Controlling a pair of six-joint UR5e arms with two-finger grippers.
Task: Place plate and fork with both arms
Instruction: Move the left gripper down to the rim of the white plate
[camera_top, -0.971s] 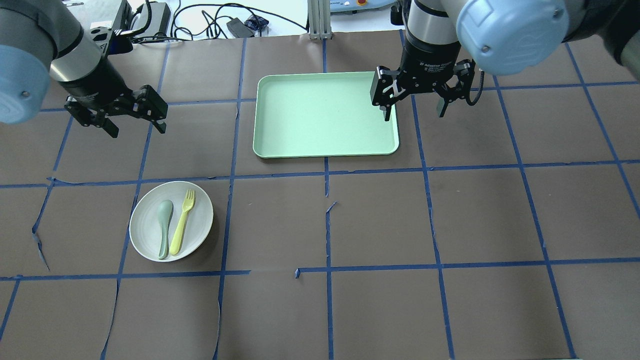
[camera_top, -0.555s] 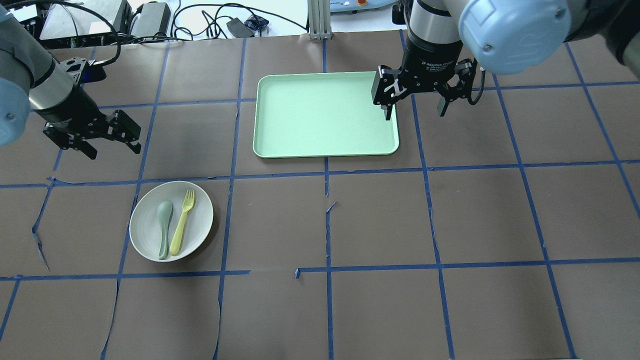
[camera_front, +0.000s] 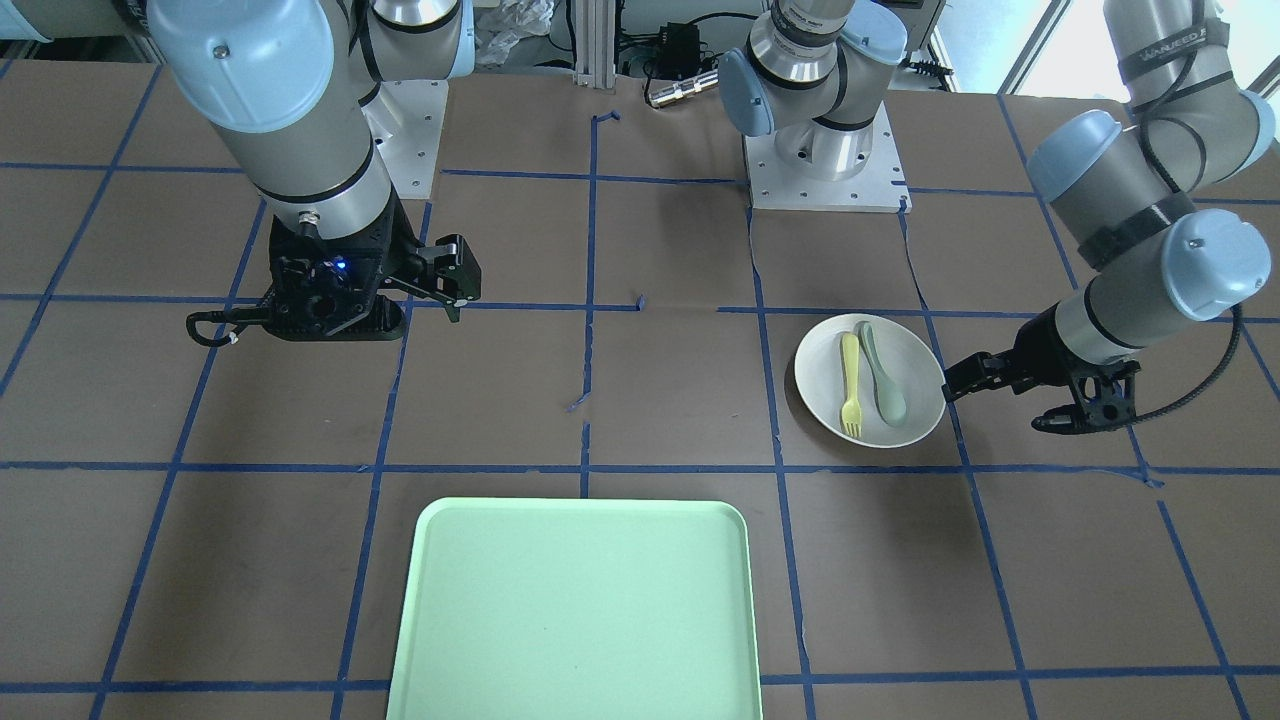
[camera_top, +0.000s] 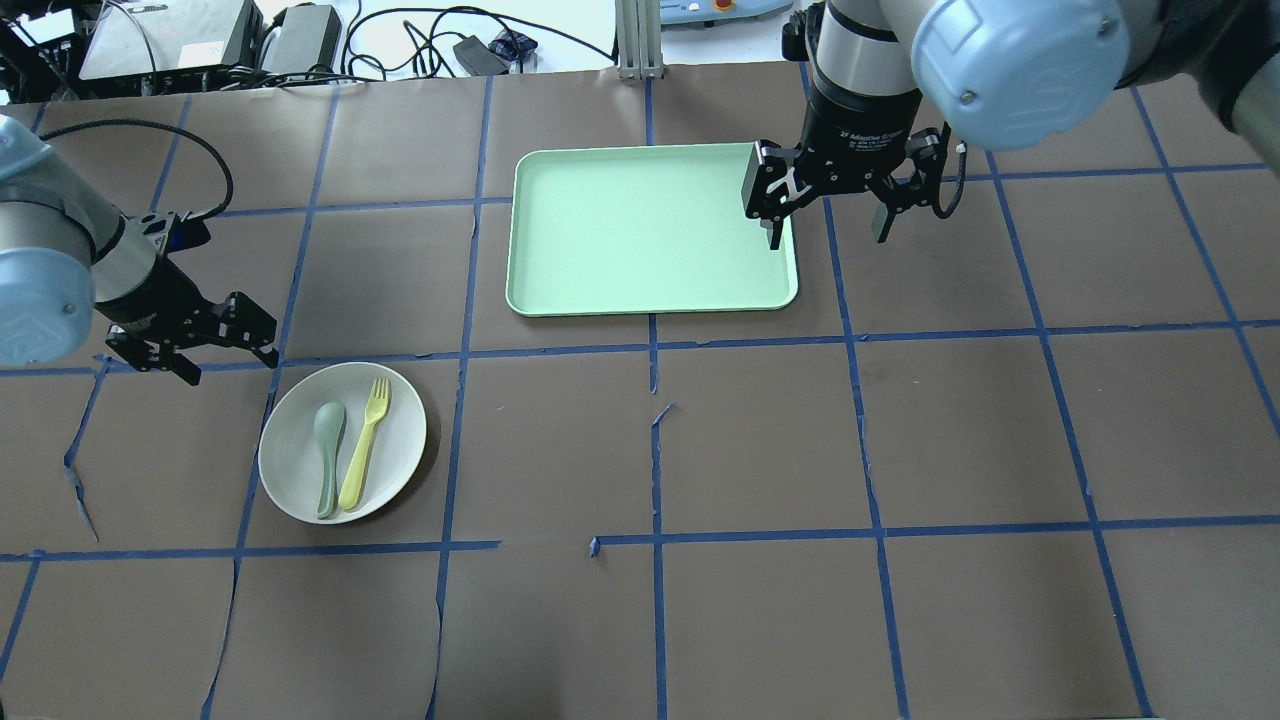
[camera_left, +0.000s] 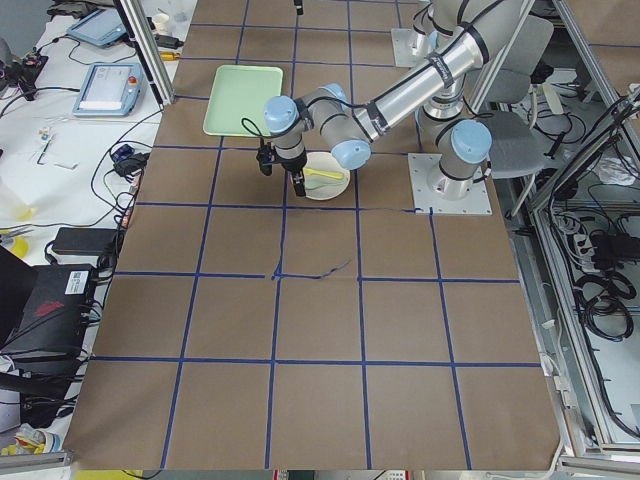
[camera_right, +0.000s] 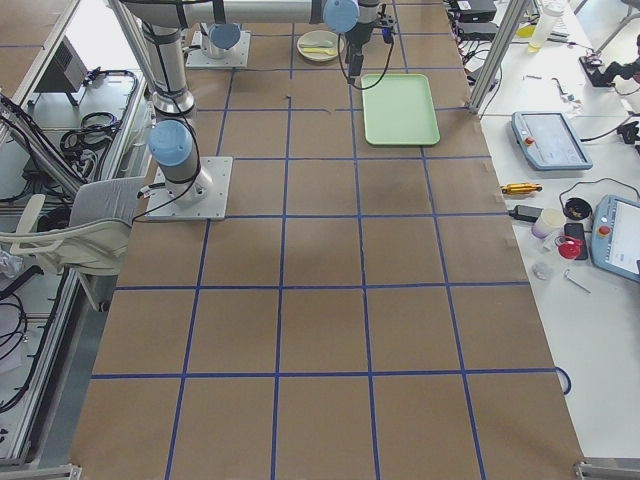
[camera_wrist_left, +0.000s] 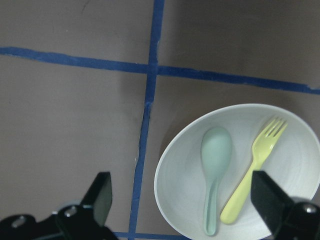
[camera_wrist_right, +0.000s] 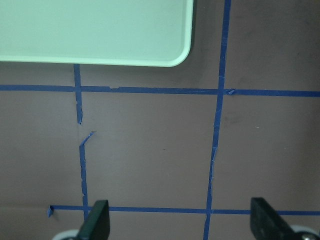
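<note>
The brown surface (camera_top: 760, 450), gridded with blue tape, fills the overhead view. The left arm (camera_top: 45, 250) comes in at the middle left edge and the right arm (camera_top: 865, 70) at the upper right. A green tray (camera_top: 640, 225) lies at upper centre.

The plate (camera_top: 295, 485) sits flat on the surface at the lower left of the overhead view. The left hand (camera_top: 230, 368) hangs just off the plate's upper-left rim, released and spread wide, grasping nothing. In the left wrist view the plate (camera_wrist_left: 182, 165) fills the lower right, most of it lying between the 2 fingers (camera_wrist_left: 102, 197) and reaching toward the right one. The right hand (camera_top: 828, 240) hovers over the tray's right edge, well apart from the plate, also released and empty.

A grey-green spoon (camera_top: 326, 455) and the yellow fork (camera_top: 366, 440) lie side by side in the plate. The fork is on the right with its tines toward the top of the frame.

Since 1 second ago the left hand has travelled from the upper left of the overhead view down to the plate's rim. The right hand has barely shifted. Plate, fork, spoon and tray lie where they were.
</note>
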